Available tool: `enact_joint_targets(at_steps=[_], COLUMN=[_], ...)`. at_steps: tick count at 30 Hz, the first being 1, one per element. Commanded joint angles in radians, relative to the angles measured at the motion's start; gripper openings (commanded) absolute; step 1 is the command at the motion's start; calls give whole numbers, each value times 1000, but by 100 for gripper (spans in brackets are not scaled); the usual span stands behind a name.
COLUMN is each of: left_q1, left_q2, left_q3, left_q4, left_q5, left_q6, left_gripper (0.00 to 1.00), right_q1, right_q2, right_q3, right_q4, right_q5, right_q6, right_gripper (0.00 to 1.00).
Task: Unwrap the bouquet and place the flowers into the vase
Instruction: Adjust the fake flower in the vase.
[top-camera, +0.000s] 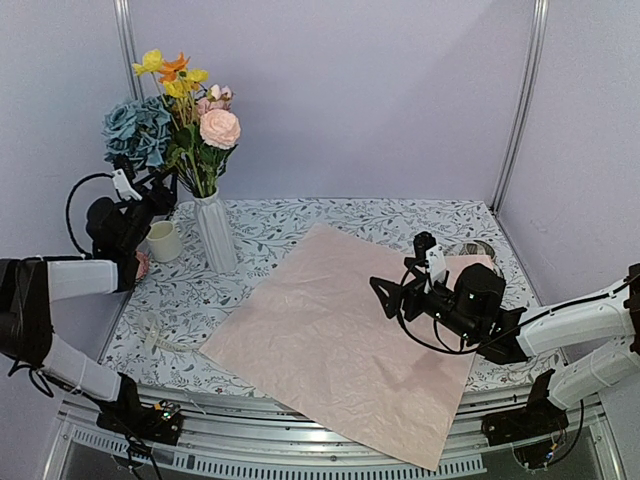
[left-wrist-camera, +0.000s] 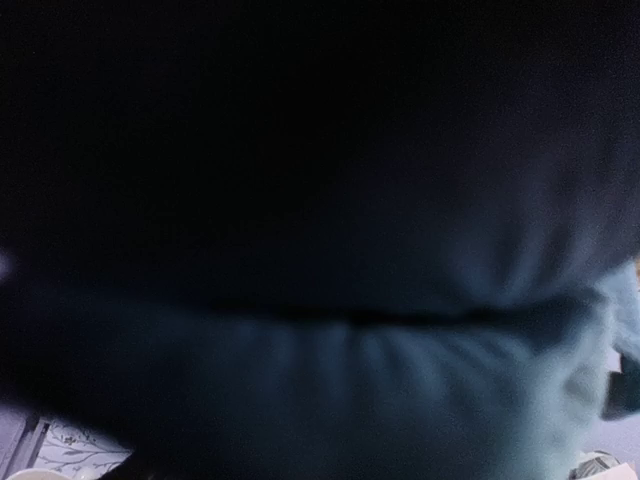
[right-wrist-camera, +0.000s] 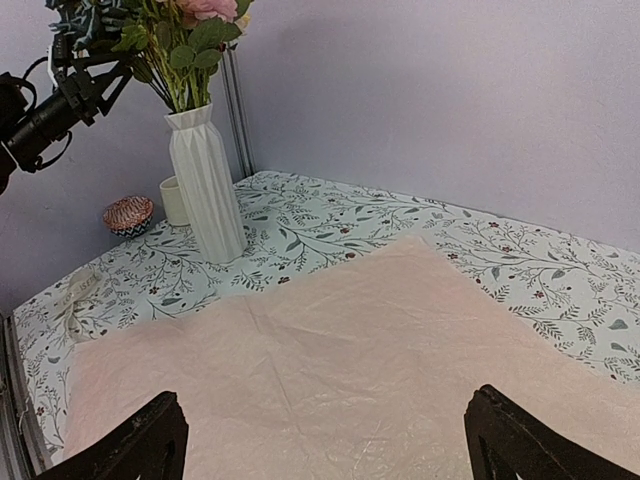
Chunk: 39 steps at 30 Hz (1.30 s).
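floral tabletop (top-camera: 300, 225): vase (top-camera: 215, 232) near far left corner, holds flowers (top-camera: 185, 110); pink paper (top-camera: 350, 340) flat, overhangs near edge; left gripper (top-camera: 163, 183) by blue blooms (top-camera: 135, 130), grip impossible to tell; right gripper (top-camera: 381, 297) splayed wide over paper

Looking very much like a robotics lab test cell rather than a lived-in room. Being closed in by plain lilac wall panels (top-camera: 350, 90) meeting at bare metal posts (top-camera: 525, 100). Showing a slotted aluminium rail (top-camera: 330, 445) along the near edge of the table (top-camera: 300, 215), with the left arm (top-camera: 60, 280) and the right arm (top-camera: 580, 320) mounted there on black brackets and trailing loose black cables (top-camera: 67, 215). Wearing a leaf-and-blossom print over the tabletop and carrying a white ribbed vase (top-camera: 216, 235) of flowers (top-camera: 218, 128) beside a cream mug (top-camera: 163, 241), lending a homely touch to a bare engineering rig.
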Motion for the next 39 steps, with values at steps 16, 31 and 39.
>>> enact_joint_targets(at_steps=[16,31,39], left_q1=[28,25,8], left_q2=[90,116,134], left_q3=[110,120,71], left_q4=[-41,-68,-88], left_q5=[68,119,114], left_q6=[-8,13,21], left_gripper=[36,0,0], right_q1=[4,4,4], right_q2=[19,27,33], right_q3=[29,35,40], right_q4=[-4,-10,-11], right_q5=[-15,-21,-26], right_q6=[-15,-16,-15], right_gripper=[99,99,99])
